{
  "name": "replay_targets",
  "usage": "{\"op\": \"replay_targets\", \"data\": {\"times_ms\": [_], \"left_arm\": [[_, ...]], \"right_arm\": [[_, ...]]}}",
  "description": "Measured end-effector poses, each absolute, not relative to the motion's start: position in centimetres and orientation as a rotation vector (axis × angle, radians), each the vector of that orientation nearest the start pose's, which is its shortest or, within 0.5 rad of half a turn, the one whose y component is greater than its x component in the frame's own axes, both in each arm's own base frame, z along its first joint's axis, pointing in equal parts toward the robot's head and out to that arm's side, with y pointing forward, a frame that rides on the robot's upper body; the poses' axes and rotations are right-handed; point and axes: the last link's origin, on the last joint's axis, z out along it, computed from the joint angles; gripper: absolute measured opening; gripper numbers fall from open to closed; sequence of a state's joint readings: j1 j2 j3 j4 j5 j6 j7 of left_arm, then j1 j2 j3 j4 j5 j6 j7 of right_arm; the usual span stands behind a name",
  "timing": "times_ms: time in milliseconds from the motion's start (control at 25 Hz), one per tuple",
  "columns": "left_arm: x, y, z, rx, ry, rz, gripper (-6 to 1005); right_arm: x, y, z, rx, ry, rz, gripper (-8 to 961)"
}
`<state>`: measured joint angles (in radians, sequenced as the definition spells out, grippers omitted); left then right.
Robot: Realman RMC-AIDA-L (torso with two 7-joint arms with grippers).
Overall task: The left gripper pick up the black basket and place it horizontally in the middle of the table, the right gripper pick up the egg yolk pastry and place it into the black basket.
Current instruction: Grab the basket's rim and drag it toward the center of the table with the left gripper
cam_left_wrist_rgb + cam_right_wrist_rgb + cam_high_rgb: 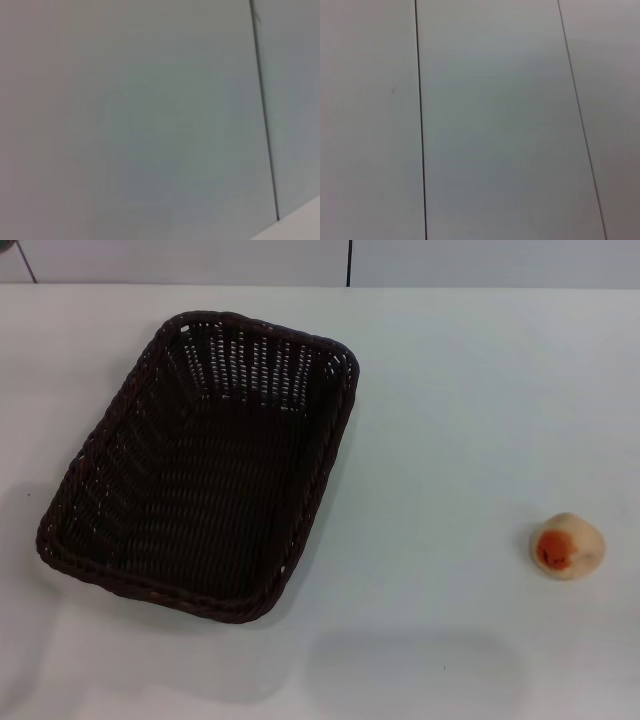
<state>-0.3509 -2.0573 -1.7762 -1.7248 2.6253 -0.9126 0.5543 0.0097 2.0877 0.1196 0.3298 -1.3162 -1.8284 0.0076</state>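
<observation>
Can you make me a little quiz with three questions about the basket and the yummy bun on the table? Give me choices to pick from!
1. Where is the egg yolk pastry?
A. Inside the black basket
B. On the table, to the right of the basket
C. Behind the basket

2. What colour is the spot on the pastry?
A. Orange-red
B. Blue
C. Green

3. What is in the black basket now?
A. Two pastries
B. A spoon
C. Nothing

Answers:
1. B, the head view shows it alone on the white table, well apart from the basket.
2. A, the spot is orange-red on the pale bun.
3. C, only the woven bottom shows inside.
</observation>
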Motion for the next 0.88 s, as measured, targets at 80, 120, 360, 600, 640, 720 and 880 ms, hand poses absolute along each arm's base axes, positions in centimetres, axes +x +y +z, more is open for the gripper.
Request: {"op": "replay_targets", "data": {"times_ms": [80,120,360,600,640,720,880], "left_arm": [[-15.3,38.7,10.5,-2.037,-0.521,-0.1,792],[-15.3,38.7,10.5,-2.037,-0.521,-0.1,792],[-15.6,38.1,10.7,-2.106,-0.608,-0.009,791],[-15.7,37.3,10.4,-2.128,-0.662,0.126,790],[-15.8,37.2,10.4,-2.124,-0.673,0.149,790],[-15.9,37.0,10.3,-2.13,-0.691,0.192,790],[-16.2,36.5,9.6,-2.158,-0.739,0.272,789]], "right_arm": [[37.1,13.9,2.1,-1.021,0.491,0.68,774],[37.1,13.9,2.1,-1.021,0.491,0.68,774],[37.1,13.9,2.1,-1.021,0.492,0.679,774],[37.1,13.9,2.1,-1.022,0.491,0.68,774],[37.1,13.9,2.1,-1.022,0.491,0.68,774],[37.1,13.9,2.1,-1.022,0.491,0.68,774],[37.1,13.8,2.1,-1.022,0.491,0.68,774]]}}
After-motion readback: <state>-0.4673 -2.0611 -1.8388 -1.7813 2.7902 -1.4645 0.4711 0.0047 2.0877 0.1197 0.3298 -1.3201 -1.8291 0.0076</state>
